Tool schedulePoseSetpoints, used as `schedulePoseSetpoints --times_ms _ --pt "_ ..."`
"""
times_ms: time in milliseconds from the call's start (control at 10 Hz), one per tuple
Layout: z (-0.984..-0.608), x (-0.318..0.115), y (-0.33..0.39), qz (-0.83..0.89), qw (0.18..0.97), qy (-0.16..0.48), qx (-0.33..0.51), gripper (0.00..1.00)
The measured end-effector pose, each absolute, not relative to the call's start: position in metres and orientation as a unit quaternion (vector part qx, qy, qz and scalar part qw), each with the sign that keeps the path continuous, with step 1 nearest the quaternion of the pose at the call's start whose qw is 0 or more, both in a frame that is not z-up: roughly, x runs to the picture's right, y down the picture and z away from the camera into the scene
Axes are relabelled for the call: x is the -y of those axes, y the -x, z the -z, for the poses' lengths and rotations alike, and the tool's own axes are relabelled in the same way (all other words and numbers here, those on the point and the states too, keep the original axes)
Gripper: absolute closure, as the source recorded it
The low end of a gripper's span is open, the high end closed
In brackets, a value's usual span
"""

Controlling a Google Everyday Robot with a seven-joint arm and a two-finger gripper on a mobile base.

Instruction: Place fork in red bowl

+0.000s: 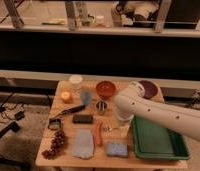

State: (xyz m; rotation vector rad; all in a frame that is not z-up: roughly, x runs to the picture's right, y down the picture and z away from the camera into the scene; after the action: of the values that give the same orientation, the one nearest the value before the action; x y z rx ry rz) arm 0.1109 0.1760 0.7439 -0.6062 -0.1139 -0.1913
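The red bowl [106,89], orange-red and round, stands at the back middle of the wooden table [68,160]. A small silver fork [108,129] lies near the table's middle, just right of the orange carrot-like stick [98,134]. My white arm comes in from the right. Its gripper [124,124] hangs down over the table right beside the fork, at the left edge of the green tray. The arm hides part of the table behind it.
A darker maroon bowl [148,88] sits back right. A green tray [158,141] fills the right front. Also here are a metal cup [101,106], a blue cup [85,96], an orange fruit [66,96], a black-handled tool [68,111], a blue cloth [83,144], a sponge [116,149] and grapes [55,145].
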Motion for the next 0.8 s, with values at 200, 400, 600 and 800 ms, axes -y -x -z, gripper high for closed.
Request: schedulePoseSetpoints --times_ms 200,400,600,800 --pt "-0.749 -0.179 -0.108 0.094 0.946 0.306 0.054 0.2" --pt "-0.77 -0.188 -0.101 0.097 0.943 0.315 0.052 0.2" --pt "-0.778 -0.19 -0.095 0.101 0.942 0.317 0.054 0.2" --pt "-0.785 -0.191 -0.09 0.105 0.941 0.317 0.055 0.2"
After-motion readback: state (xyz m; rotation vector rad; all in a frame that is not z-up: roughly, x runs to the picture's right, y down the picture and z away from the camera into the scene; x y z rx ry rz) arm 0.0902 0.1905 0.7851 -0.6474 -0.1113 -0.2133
